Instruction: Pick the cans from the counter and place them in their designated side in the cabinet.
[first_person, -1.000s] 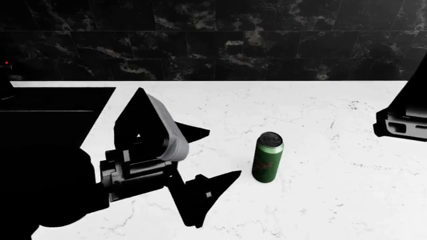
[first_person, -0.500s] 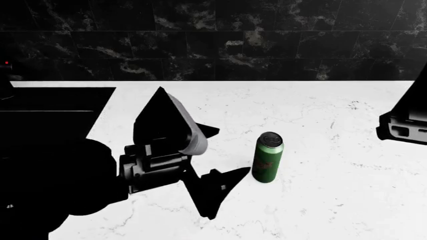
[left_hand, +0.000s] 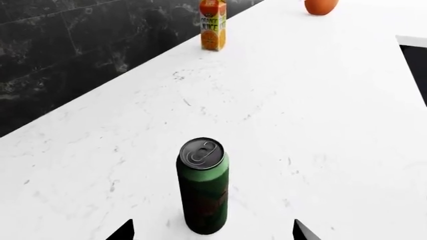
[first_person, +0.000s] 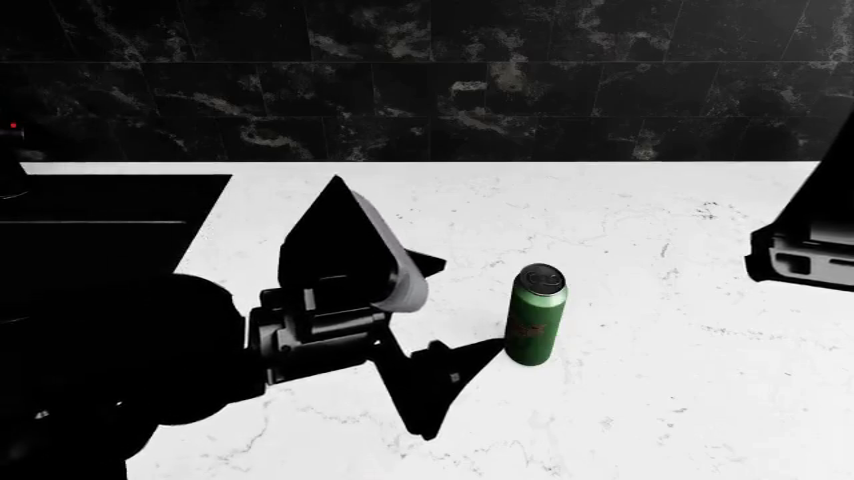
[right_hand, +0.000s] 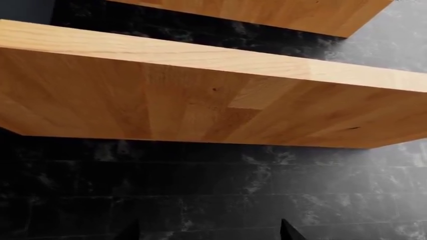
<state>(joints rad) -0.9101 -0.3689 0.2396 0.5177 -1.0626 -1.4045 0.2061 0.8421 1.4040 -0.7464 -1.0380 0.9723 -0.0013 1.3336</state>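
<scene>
The tall slim green can (first_person: 537, 316) with a dark top stands upright on the white marble counter (first_person: 641, 230). My left gripper (first_person: 470, 305) is open just left of it, and its lower fingertip reaches the can's base. In the left wrist view the can (left_hand: 203, 185) stands just ahead of the gap, with the fingertips (left_hand: 124, 231) wide apart on either side of its foot. My right gripper (right_hand: 208, 232) is open and empty, raised toward the black wall under the wooden cabinet (right_hand: 200, 95). The white can is out of view.
A black sink (first_person: 94, 230) is set into the counter at the left, behind my left arm. Further along the counter stand an orange juice carton (left_hand: 213, 25) and an orange fruit (left_hand: 320, 6). My right arm's body (first_person: 807, 245) shows at the right edge.
My left gripper has moved right toward the green can, staying open, and its lower fingertip now lies by the can's base. The can and the right arm have hardly moved.
</scene>
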